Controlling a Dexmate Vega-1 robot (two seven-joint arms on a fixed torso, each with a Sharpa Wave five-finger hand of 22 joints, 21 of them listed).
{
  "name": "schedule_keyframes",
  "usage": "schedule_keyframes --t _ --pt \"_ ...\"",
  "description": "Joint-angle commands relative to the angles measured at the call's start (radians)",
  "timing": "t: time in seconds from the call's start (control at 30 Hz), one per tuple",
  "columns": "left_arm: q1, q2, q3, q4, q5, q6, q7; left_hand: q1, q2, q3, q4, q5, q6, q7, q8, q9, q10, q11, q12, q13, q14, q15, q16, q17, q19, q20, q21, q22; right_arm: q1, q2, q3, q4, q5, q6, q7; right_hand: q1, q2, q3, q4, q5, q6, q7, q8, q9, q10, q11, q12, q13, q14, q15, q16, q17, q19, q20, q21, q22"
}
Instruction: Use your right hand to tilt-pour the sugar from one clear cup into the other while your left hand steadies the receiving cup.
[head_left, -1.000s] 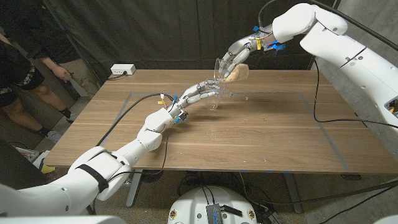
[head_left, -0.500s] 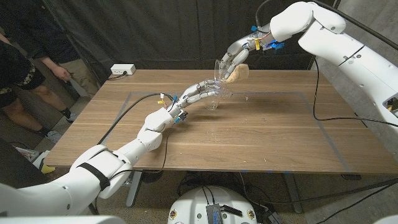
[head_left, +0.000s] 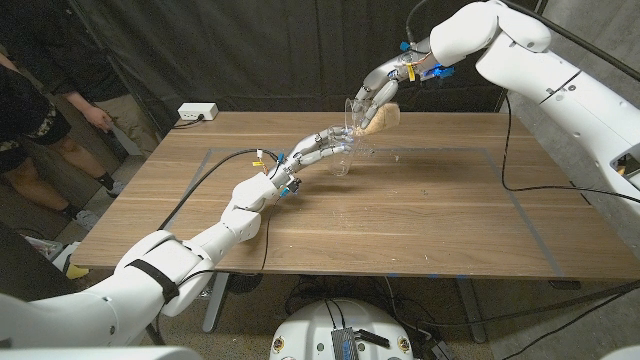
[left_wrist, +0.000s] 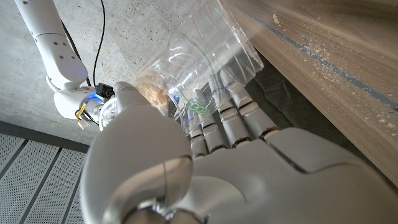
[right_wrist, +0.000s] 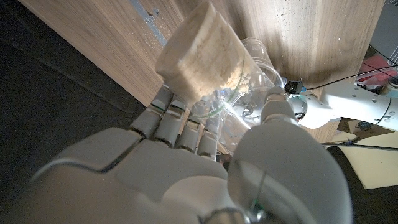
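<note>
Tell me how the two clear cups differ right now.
The raised cup is tilted steeply in the air, gripped by the right hand; the lower cup is held above the table, gripped by the left hand. The raised cup holds a pale mass of sugar packed toward its base; how much sugar the lower cup holds cannot be told. Both are clear plastic, and their rims are close together.
</note>
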Motion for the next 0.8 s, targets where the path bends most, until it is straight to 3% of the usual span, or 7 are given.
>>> schedule_keyframes --t 0.03,0.53,0.8 --pt "0.016 0.016 -0.004 -0.036 0.0 0.011 0.005 0.002 0.001 0.0 0.008 0.007 0.01 -0.004 0.006 0.001 0.008 -0.003 0.006 0.004 0.005 -0.139 -0.003 0.003 -0.004 -0.058 0.006 0.003 0.003 0.006 0.001 0.009 -0.017 0.012 0.009 0.006 0.009 -0.002 0.001 0.003 0.015 -0.007 -0.002 0.005 0.007 -0.001 0.001 0.005 0.011 -0.171 0.001 0.006 0.003 -0.091 -0.006 0.003" --pt "0.038 0.041 0.007 -0.092 0.001 0.031 0.032 0.003 0.001 -0.002 0.012 0.006 0.011 -0.005 0.007 0.0 0.009 -0.003 0.006 0.003 0.006 -0.141 -0.004 0.003 -0.005 -0.058 0.008 0.003 0.031 0.005 -0.022 0.02 -0.084 0.093 0.039 0.008 0.009 -0.002 0.001 0.004 0.017 -0.007 -0.004 0.007 0.008 -0.004 0.0 0.006 0.011 -0.171 -0.001 0.007 0.001 -0.09 -0.007 0.003" --pt "0.035 0.04 0.012 -0.086 -0.003 0.03 0.033 0.004 0.0 -0.002 0.013 0.006 0.011 -0.002 0.006 0.0 0.007 -0.002 0.005 0.003 0.008 -0.138 -0.003 0.003 -0.006 -0.058 0.009 0.002 0.033 0.011 -0.02 0.027 -0.098 0.113 0.044 0.008 0.01 -0.002 0.001 0.004 0.02 -0.011 -0.004 0.008 0.008 -0.004 0.0 0.006 0.012 -0.171 -0.001 0.009 0.001 -0.09 -0.007 0.003"
